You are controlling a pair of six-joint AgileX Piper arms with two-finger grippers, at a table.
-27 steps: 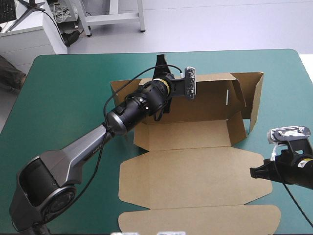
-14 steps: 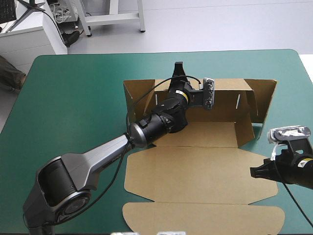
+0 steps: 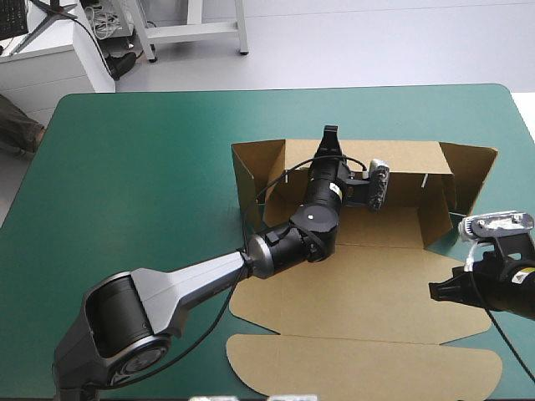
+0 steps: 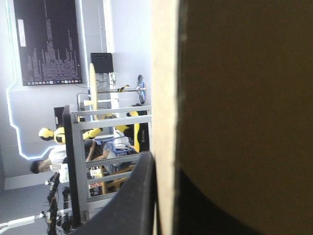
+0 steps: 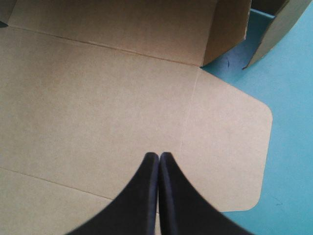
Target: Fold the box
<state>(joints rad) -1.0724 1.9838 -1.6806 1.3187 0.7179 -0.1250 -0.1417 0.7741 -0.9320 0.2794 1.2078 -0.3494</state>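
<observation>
Teal-green table (image 3: 125,167) bears the box (image 3: 359,288), left end effector (image 3: 330,139) pinching its wall.

One table (image 3: 125,167) standing here, wearing one teal-green cover. One brown box (image 3: 359,284) lying on it. Two robot arms showing: left arm (image 3: 192,280) and right arm (image 3: 501,292). Two grippers showing: left gripper (image 3: 328,142) and right gripper (image 3: 434,291). Right wrist view showing two black fingers (image 5: 144,196) pressing together. Left wrist view showing one black finger (image 4: 139,196) clearly, sitting beside one pale board edge (image 4: 164,98).
</observation>
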